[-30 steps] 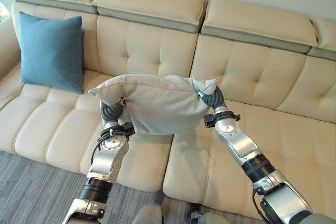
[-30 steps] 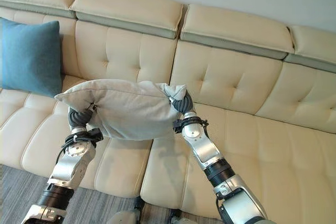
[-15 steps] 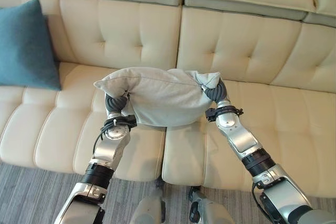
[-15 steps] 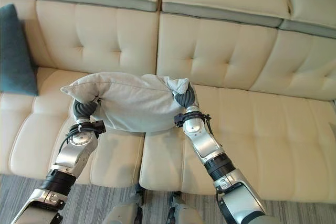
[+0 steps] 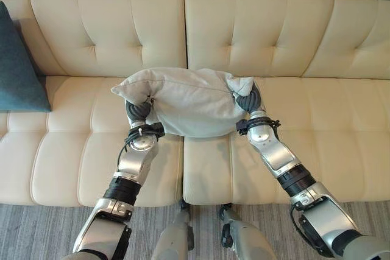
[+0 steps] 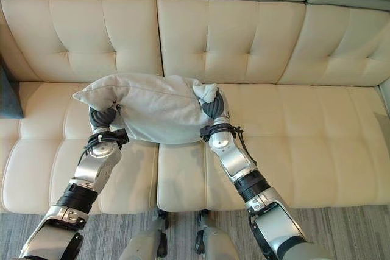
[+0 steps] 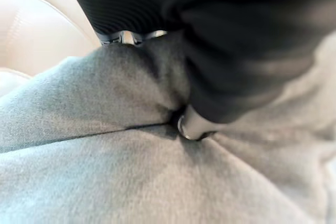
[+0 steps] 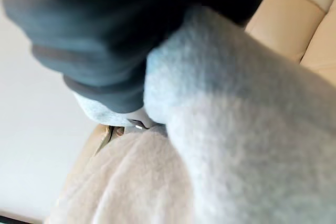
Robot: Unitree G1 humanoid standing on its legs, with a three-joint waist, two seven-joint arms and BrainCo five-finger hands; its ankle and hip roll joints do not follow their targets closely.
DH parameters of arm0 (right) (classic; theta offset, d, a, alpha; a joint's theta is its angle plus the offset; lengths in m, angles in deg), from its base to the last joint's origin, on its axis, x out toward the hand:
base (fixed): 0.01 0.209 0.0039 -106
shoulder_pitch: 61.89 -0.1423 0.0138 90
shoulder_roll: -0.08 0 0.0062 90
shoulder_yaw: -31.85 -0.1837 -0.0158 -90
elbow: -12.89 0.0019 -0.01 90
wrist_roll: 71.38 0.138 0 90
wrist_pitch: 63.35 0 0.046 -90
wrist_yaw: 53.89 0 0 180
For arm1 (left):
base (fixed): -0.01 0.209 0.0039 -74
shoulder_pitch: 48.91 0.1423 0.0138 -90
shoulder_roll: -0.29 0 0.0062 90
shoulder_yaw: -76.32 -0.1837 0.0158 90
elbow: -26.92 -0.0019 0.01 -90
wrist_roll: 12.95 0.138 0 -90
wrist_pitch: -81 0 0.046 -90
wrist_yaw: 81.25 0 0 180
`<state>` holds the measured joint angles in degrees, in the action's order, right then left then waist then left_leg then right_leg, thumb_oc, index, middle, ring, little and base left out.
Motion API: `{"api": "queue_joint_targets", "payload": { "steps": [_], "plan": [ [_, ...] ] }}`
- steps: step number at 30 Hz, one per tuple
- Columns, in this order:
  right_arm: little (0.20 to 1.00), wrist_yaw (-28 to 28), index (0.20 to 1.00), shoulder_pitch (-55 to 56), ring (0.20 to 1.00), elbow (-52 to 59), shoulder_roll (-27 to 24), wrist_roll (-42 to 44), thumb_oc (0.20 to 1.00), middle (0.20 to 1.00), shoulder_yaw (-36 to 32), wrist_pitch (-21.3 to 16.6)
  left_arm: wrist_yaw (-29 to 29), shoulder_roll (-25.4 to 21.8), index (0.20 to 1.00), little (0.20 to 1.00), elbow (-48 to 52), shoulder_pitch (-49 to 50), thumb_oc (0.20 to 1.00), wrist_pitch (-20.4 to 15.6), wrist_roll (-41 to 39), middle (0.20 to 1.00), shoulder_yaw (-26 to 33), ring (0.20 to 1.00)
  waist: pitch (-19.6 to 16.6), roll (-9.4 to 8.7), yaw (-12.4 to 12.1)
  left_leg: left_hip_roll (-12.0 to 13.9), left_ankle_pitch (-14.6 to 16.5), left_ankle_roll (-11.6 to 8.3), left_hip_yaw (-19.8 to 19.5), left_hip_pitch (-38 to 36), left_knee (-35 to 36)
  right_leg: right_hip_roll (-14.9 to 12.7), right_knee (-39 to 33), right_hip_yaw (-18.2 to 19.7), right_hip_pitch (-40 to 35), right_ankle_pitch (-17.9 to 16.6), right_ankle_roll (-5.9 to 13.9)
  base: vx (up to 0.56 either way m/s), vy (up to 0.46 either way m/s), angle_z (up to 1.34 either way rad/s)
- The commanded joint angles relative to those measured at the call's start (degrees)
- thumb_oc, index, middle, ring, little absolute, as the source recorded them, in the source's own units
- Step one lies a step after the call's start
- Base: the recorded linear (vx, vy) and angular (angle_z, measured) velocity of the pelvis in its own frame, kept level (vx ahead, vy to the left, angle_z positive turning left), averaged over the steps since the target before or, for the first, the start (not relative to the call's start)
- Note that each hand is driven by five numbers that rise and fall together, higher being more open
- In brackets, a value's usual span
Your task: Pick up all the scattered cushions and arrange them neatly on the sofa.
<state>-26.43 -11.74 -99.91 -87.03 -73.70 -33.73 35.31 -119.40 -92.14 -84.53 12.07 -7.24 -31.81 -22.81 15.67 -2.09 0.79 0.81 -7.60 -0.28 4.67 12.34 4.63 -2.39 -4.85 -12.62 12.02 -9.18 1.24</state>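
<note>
A light grey cushion (image 5: pixel 192 103) hangs between both hands over the front of the cream sofa's seat (image 5: pixel 341 126). My left hand (image 5: pixel 139 112) grips its left end from below, fingers sunk into the cloth (image 7: pixel 105 145). My right hand (image 5: pixel 251 100) grips the bunched right corner (image 8: pixel 236 129). A teal cushion (image 5: pixel 18 71) leans upright against the backrest at the far left of the sofa.
The sofa's tufted backrest (image 5: pixel 256 28) runs across the top. Its seat stretches free to the right of the grey cushion. A grey striped carpet (image 5: pixel 36 229) lies in front of the sofa.
The camera has tilted down and turned right, so the teal cushion has slid towards the left edge. The grey cushion stays held between both hands, now lower over the seat.
</note>
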Motion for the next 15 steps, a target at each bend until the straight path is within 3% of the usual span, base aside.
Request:
{"api": "queue_joint_targets", "payload": {
  "steps": [1,2,3,4,10,13,14,15],
  "plan": [
    [0.200,0.04,0.200,-9.67,0.200,-6.25,1.24,-3.00,0.200,0.200,2.36,0.41,-1.86,-1.08,0.200,0.200,-3.56,-11.28,0.200,-2.36,2.49,0.200,-3.54,0.200,0.40,-1.14,-1.73,-2.84,7.25,-0.94,0.16,-2.68,0.37,-0.78,0.47,0.49,-5.59,11.22,4.37,-0.02,-0.029,0.14],
    [0.501,0.42,0.501,-12.83,0.501,-9.53,0.16,-2.84,0.501,0.501,2.87,0.98,-2.39,-1.67,0.423,0.423,-5.88,-13.88,0.423,-2.33,2.44,0.423,-4.09,0.423,0.41,-1.34,-1.91,-2.80,6.99,-1.16,-0.01,-2.32,0.37,-0.73,0.30,0.25,-5.42,10.97,4.42,-0.02,-0.020,0.22],
    [1.000,0.90,1.000,-16.05,1.000,-12.41,-0.27,-1.03,1.000,1.000,2.54,0.71,-2.33,-2.48,0.805,0.805,-7.91,-16.89,0.805,-2.57,2.19,0.805,-4.66,0.805,0.72,-1.55,-2.08,-2.77,6.75,-1.34,-0.24,-1.94,0.37,-0.68,0.17,0.03,-5.20,10.78,4.45,-0.03,-0.029,0.24],
    [1.000,0.30,1.000,-19.67,1.000,-16.08,-1.41,0.17,1.000,1.000,3.00,0.85,-2.07,-3.67,1.000,1.000,-10.68,-20.20,1.000,-2.44,2.06,1.000,-5.56,1.000,0.80,-1.74,-2.22,-2.71,6.53,-1.52,-0.31,-1.62,0.37,-0.61,0.08,-0.25,-5.02,10.58,4.51,-0.03,-0.031,0.26],
    [1.000,-2.50,1.000,-35.98,1.000,-29.33,-9.25,0.69,1.000,1.000,9.19,1.10,1.54,-11.53,1.000,1.000,-23.22,-35.19,1.000,-2.51,-0.11,1.000,-11.23,1.000,1.03,-2.69,-2.89,-2.44,5.81,-2.13,-0.87,-0.36,0.37,-0.46,-0.15,-0.96,-4.16,9.58,4.96,-0.02,-0.013,0.12],
    [1.000,-1.05,1.000,-41.41,1.000,-32.28,-13.50,4.62,1.000,1.000,9.59,0.26,3.24,-14.87,1.000,1.000,-27.38,-41.17,1.000,-4.20,-5.03,1.000,-12.88,1.000,0.67,-2.83,-3.21,-2.45,5.47,-2.33,-1.16,0.29,0.37,-0.48,-0.15,-1.25,-3.64,9.18,5.37,0.01,0.003,0.10],
    [1.000,-0.28,1.000,-43.09,1.000,-33.00,-14.90,10.81,1.000,1.000,9.10,-0.70,4.67,-15.44,1.000,1.000,-29.64,-43.09,1.000,-6.96,-15.28,1.000,-11.20,1.000,0.46,-2.83,-3.46,-2.51,5.44,-2.34,-1.38,0.36,0.37,-0.50,-0.15,-1.17,-3.52,9.09,5.61,0.02,0.010,0.10],
    [1.000,-0.25,1.000,-43.14,1.000,-33.03,-14.92,10.92,1.000,1.000,9.15,-0.72,4.68,-15.46,1.000,1.000,-29.67,-43.14,1.000,-7.00,-15.41,1.000,-11.25,1.000,0.50,-2.83,-3.49,-2.51,5.46,-2.34,-1.36,0.34,0.37,-0.50,-0.15,-1.15,-3.53,9.09,5.61,0.03,0.020,0.10]
  ]
}}
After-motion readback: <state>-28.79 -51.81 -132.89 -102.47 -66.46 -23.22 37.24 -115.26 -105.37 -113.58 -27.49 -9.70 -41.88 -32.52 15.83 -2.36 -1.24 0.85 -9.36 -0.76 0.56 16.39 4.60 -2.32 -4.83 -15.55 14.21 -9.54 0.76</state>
